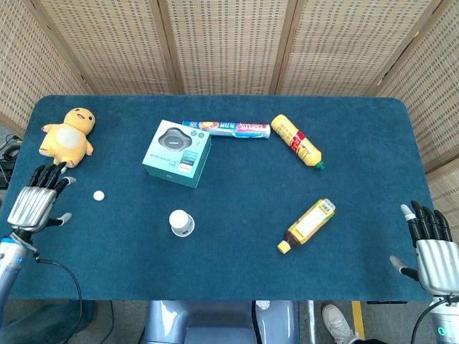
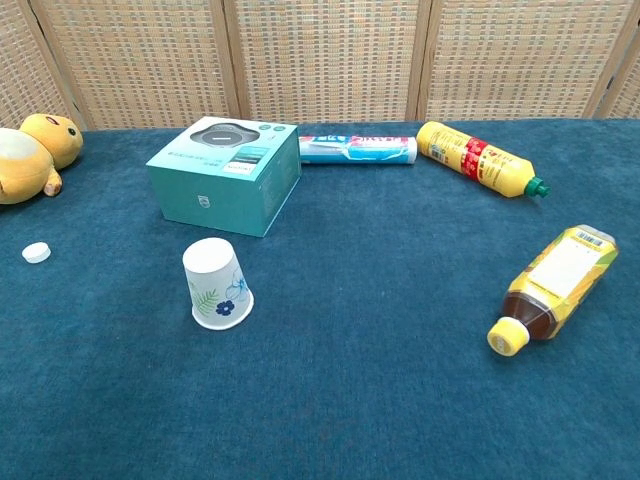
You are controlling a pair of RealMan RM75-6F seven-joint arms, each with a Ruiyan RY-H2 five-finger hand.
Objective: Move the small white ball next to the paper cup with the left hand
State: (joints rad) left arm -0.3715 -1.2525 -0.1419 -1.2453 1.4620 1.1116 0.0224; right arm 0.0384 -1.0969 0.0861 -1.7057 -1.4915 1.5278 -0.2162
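Note:
The small white ball (image 1: 98, 195) (image 2: 36, 253) lies on the blue table, left of centre. A paper cup (image 1: 181, 223) (image 2: 217, 284) with a blue flower print stands upside down to its right and nearer the front. My left hand (image 1: 34, 201) hovers over the table's left part, a short way left of the ball, fingers spread and holding nothing. Off the front right corner, my right hand (image 1: 430, 246) is open and empty. Neither hand shows in the chest view.
A teal box (image 1: 176, 153) sits behind the cup, and a yellow plush duck (image 1: 68, 135) lies at the back left. A toothpaste tube (image 1: 226, 129), a yellow bottle (image 1: 295, 140) and a brown tea bottle (image 1: 308, 225) lie to the right.

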